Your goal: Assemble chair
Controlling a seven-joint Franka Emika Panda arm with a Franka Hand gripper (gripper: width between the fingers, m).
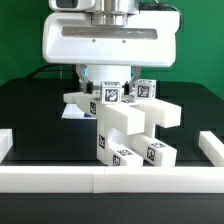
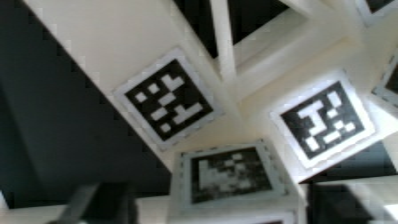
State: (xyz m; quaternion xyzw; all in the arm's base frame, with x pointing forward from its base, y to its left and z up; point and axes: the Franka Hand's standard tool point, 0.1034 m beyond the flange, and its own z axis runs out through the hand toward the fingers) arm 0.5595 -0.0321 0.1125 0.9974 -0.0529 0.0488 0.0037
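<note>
Looking from the exterior view's left, we see a white rail (image 1: 8,143) on the black table (image 1: 35,110), then the chair (image 1: 125,125), a blocky white stack with tags, near the middle just behind the front rail (image 1: 110,180). The gripper (image 1: 108,82) hangs over its top; its fingers do not grip yet, and we cannot tell whether they are closing. The wrist view shows tags (image 2: 175,97) close up.
</note>
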